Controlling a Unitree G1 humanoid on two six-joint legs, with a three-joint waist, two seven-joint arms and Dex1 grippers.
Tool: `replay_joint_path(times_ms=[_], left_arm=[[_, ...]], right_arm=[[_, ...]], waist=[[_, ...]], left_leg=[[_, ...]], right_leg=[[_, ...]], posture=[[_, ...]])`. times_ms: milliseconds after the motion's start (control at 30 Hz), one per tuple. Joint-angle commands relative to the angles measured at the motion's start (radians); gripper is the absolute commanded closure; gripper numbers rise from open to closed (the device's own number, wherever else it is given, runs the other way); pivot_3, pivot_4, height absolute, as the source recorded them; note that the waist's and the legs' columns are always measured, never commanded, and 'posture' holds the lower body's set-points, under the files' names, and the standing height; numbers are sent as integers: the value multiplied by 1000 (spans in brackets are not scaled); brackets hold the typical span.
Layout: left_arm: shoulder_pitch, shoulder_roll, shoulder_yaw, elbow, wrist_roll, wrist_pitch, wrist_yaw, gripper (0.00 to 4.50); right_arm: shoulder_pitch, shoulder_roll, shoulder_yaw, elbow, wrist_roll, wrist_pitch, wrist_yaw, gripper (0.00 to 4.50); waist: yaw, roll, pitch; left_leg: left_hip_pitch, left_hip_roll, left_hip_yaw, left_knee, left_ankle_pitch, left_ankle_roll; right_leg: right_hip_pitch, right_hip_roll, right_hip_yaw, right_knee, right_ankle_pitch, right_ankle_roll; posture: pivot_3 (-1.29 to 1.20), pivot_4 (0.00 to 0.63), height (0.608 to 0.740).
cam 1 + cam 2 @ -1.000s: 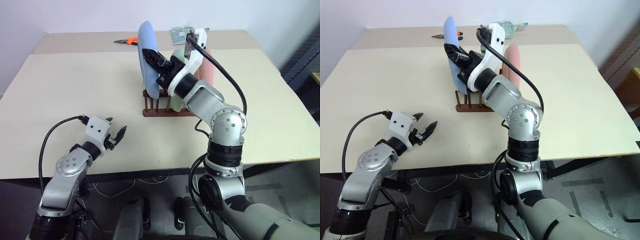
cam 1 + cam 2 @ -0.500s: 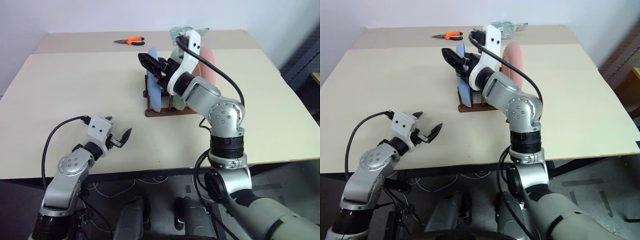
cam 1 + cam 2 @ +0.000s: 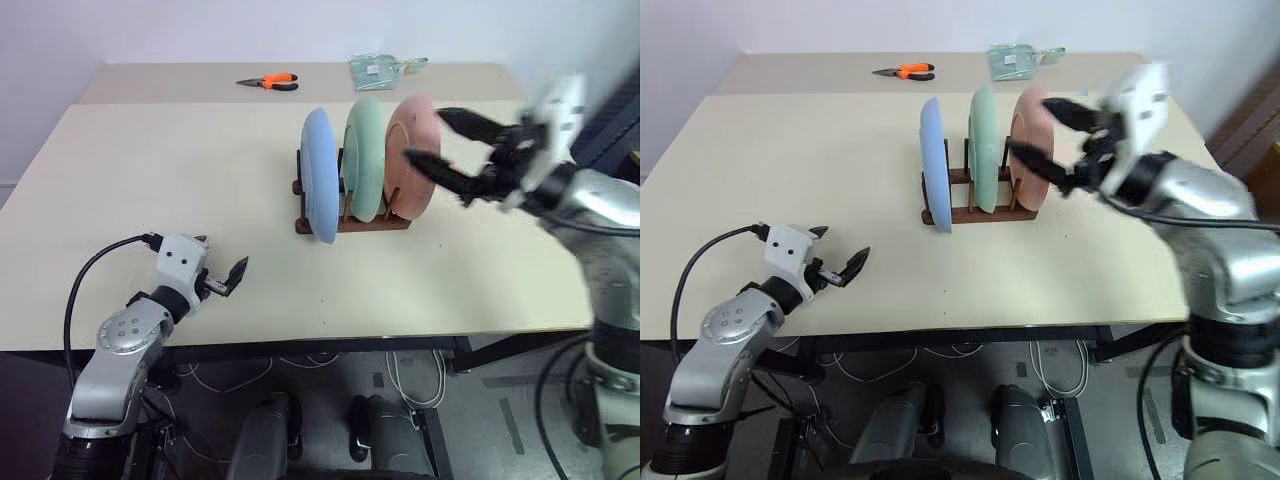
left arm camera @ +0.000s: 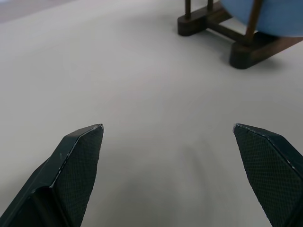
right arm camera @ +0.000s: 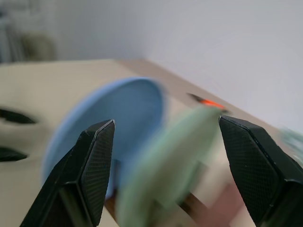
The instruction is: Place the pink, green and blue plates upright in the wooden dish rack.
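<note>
All three plates are standing upright on edge in the wooden dish rack (image 3: 350, 218), which is sitting near the middle of the beige worktop (image 3: 180, 180): the blue plate (image 3: 320, 188) is occupying the end toward the robot's left, the green plate (image 3: 364, 158) is sitting in the middle, and the pink plate (image 3: 405, 160) is filling the end toward the robot's right, each one leaning lightly against the thin pegs and standing apart from its neighbour. The right hand (image 3: 450, 150) is hovering in the air just beside the pink plate on its right-hand side, its two black fingers spread wide with nothing between them, and it is looking blurred in the head views. The right wrist view is showing the blue and green plates between those parted fingers. The left hand (image 3: 218, 279) is hanging low over the near left part of the worktop, well apart from the rack, its fingers also gaping wide and gripping nothing. At the far edge of the worktop, orange-handled pliers (image 3: 268, 81) and a translucent green dustpan (image 3: 380, 70) are lying well behind the rack.
</note>
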Motion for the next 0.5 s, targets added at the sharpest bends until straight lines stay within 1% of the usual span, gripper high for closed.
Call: replay_joint_path(times_ms=[33, 67, 200, 300, 367, 433, 500], left_arm=[[-37, -16, -42, 14, 7, -35, -18, 0], [-51, -27, -51, 21, 7, -35, -17, 0], [-88, -69, -99, 29, 11, -34, -13, 0], [-112, -97, -136, 39, -1, -26, -30, 0], [-115, -86, -205, -1, -38, 28, -102, 0], [-113, -72, -275, -54, -68, 74, -168, 0], [-137, -84, -312, -60, -69, 96, -176, 0]], right_arm=[[16, 22, 1, -73, 37, 1, -12, 957], [20, 27, 14, -83, 30, 9, -25, 957], [62, -11, 139, -168, -20, 46, -4, 957], [54, 14, 259, -248, -14, 92, -8, 957], [30, 28, 345, -238, -85, 99, -35, 957], [-4, 55, 399, -215, -136, 95, -57, 957], [-47, 88, 429, -186, -165, 94, -68, 957]], waist=[[-2, 0, 0], [-2, 1, 0], [8, 0, 0], [9, 0, 0], [9, 0, 0], [8, 0, 0], [8, 0, 0]], left_leg=[[0, 0, 0, 0, 0, 0], [0, 0, 0, 0, 0, 0], [0, 0, 1, 0, 1, -1], [-1, 0, 1, 1, 0, 0], [-1, 0, 0, 1, 0, 0], [-1, 0, 0, 1, 0, 0], [-1, -1, 0, 1, 0, 0]], right_leg=[[0, 0, 0, 0, 0, 0], [0, 0, 0, 0, 0, 0], [0, 0, 0, 0, 0, 0], [0, 0, 0, 0, 0, 0], [0, 0, 0, 0, 0, 0], [0, 0, 0, 0, 0, 0], [0, 0, 0, 0, 0, 0]], posture=[[0, 150, 740], [0, 150, 740], [0, 150, 740], [0, 150, 740], [0, 150, 740], [0, 150, 740], [0, 150, 740]])
